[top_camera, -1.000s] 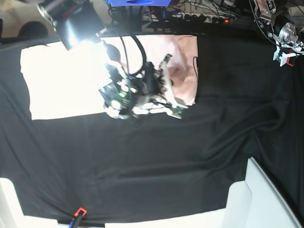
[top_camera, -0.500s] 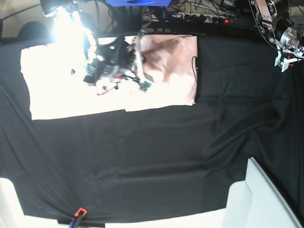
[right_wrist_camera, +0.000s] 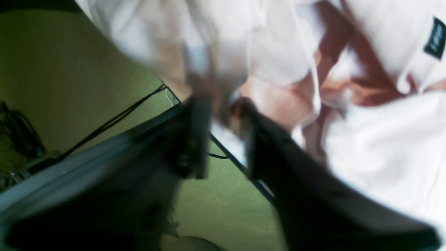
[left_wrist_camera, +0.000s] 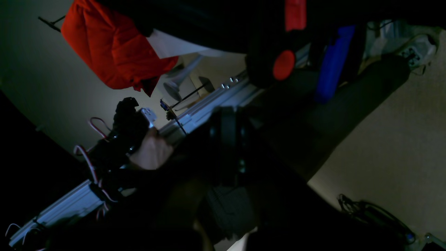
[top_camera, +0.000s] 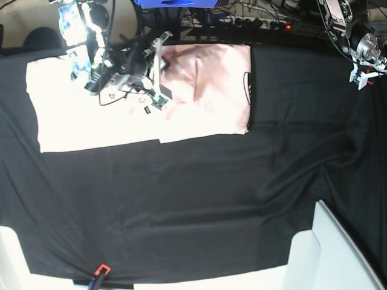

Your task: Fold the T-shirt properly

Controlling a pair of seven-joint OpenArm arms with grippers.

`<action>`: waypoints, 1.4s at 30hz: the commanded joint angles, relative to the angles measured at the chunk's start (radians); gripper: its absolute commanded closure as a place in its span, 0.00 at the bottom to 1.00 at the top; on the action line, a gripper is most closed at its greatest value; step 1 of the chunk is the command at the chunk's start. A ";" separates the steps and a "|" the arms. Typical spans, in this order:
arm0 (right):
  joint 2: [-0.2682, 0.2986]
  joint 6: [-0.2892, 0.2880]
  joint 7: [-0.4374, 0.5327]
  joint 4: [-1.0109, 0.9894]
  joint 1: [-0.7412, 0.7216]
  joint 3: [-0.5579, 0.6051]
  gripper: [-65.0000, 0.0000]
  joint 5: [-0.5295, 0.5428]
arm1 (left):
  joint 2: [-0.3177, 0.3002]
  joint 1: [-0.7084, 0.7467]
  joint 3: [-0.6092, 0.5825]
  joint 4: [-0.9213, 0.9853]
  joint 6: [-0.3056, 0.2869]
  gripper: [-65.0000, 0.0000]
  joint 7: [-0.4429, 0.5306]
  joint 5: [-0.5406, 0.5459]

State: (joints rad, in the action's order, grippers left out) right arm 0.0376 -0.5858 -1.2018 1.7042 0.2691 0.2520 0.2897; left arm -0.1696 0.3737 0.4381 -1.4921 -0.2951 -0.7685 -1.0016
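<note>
T-shirt: pale pink, lying flat on black table cloth, far-left part of cloth as base view shows it. Left portion blown out white by glare; right portion reads pink w/ soft creases. Small black mark near its right edge. Front edge straight, w/ a slight step near mid-length. In right wrist view the fabric fills upper right, rumpled, w/ a small dark label at far right.

Right gripper: over the shirt's far edge, near its mid-length, trailing cables. Wrist view heavily blurred; two dark fingers stand apart w/ a gap between, pink cloth just at their tips. Whether any fabric is pinched: cannot tell.

Left gripper: well apart from shirt, beyond far-right corner of cloth, raised, nothing in it. Jaws closed. Its wrist view is dark, aimed away from shirt: red fabric item, a person's hand on a black device.

White bins: near edge of cloth, opposite side from shirt.

Red-tipped object: near edge, left.
</note>
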 commanded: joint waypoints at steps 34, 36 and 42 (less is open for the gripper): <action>-0.058 -0.003 0.030 -0.103 -0.178 0.114 0.59 0.012 | -0.015 0.009 0.008 -0.014 0.012 1.00 -0.010 -0.021; -0.057 -0.003 0.056 -0.128 -0.182 0.114 0.59 0.012 | -0.015 0.009 0.008 -0.014 0.012 1.00 -0.010 -0.021; -0.057 -0.003 0.067 -0.160 -0.184 0.086 0.59 0.012 | -0.015 0.009 0.008 -0.014 0.012 1.00 -0.010 -0.021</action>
State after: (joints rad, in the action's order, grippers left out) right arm -0.0143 -0.5850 -1.1458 1.5291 0.0994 0.3382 0.2863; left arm -0.1696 0.3801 0.4385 -1.4918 -0.2951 -0.7689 -1.0023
